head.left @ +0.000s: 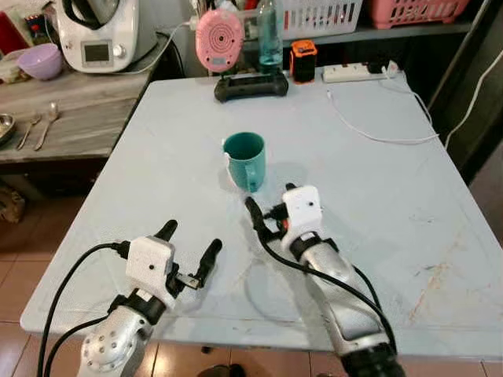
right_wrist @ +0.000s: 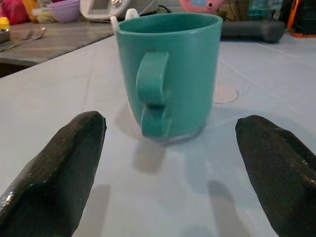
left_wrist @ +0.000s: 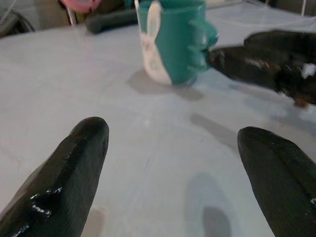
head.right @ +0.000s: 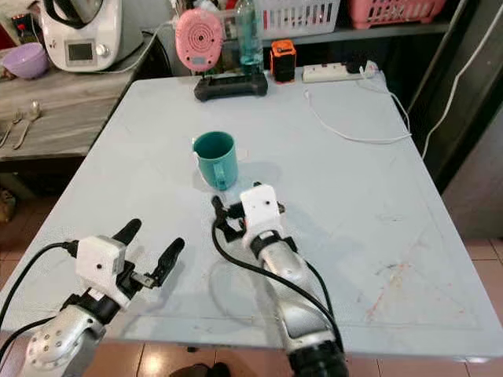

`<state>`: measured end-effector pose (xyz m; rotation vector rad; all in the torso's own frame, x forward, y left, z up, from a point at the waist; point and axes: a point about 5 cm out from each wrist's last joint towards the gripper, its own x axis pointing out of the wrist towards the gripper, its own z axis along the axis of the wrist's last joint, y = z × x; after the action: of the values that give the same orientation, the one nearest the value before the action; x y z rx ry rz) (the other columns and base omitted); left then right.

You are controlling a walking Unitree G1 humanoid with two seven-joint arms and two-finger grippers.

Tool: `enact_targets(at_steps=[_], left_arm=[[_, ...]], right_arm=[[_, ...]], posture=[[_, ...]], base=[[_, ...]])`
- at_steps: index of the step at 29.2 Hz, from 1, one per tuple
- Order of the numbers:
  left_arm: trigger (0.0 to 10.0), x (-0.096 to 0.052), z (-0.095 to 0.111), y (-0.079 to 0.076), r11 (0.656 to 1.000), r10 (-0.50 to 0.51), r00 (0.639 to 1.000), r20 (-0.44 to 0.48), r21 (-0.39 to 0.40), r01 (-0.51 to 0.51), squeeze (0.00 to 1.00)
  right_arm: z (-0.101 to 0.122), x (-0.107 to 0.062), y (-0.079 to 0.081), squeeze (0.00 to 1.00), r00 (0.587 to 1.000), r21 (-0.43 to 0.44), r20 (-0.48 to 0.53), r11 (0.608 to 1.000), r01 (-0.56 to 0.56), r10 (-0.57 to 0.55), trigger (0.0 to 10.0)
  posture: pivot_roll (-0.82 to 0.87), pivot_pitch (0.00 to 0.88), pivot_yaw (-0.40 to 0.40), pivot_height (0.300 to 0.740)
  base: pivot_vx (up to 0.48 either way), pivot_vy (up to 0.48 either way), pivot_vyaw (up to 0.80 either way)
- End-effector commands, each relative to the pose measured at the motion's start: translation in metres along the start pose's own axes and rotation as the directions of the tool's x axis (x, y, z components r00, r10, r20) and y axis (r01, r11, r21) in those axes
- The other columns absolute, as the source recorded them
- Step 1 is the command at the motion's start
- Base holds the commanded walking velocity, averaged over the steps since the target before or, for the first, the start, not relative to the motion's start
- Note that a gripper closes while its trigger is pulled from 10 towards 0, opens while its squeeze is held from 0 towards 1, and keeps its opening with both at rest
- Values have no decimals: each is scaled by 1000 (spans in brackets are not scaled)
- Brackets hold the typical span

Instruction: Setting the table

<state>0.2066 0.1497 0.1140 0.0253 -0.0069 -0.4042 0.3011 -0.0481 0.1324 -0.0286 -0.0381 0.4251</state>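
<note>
teal mug (head.left: 245, 159) upright, handle facing right gripper (right_wrist: 168, 158)

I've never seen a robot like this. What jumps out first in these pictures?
A teal ceramic mug stands upright near the middle of the pale blue table, its handle turned toward the robot. The right claw sits just short of that handle with its black fingers spread open, not touching it, while the left claw hovers open nearer the table's front edge. At the far edge stands a round pink gadget above a black controller-shaped object.
</note>
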Motion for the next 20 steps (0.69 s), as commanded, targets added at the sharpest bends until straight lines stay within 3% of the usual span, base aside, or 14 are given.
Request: enact_targets(at_steps=[1,10,14,15,16,17,18,19,20], left_arm=[[10000,-5,3,2,1000,-5,1000,-7,11,5,0],[10000,-10,5,-1,1000,-9,1000,-13,0,9,0],[10000,-9,10,-7,997,-61,998,22,-39,61,0],[10000,-9,11,-8,996,-76,997,28,-51,77,0],[10000,-8,11,-9,994,-86,996,32,-59,88,0],[10000,-8,12,-10,993,-92,995,34,-65,94,0],[10000,-7,12,-11,993,-97,995,36,-68,100,0],[10000,-7,12,-11,993,-97,995,36,-68,100,0],[10000,-7,13,-11,992,-101,994,41,-71,104,0]], right_arm=[[3,6,11,0,1000,8,13,1000,-7,7,10000],[11,20,23,0,999,6,50,1000,12,-12,10000],[14,25,27,0,998,9,63,1000,14,-15,10000],[14,25,27,0,998,8,65,1000,15,-16,6510],[14,25,27,0,998,8,68,1000,16,-17,6510],[14,26,26,0,997,7,69,1000,17,-18,5686],[14,26,26,0,997,7,70,1000,18,-18,3608],[14,26,26,0,997,7,70,1000,18,-18,3608],[13,26,25,0,997,4,74,1000,21,-22,0]], posture=[[29,199,142,740],[51,204,137,740],[49,203,132,740],[49,203,132,740],[43,202,132,740],[43,202,132,740],[43,202,132,740],[43,202,132,740],[43,202,132,740]], base=[[0,0,0],[0,0,0],[0,0,0],[0,0,0],[0,0,0],[0,0,0],[0,0,0],[0,0,0],[0,0,0]])
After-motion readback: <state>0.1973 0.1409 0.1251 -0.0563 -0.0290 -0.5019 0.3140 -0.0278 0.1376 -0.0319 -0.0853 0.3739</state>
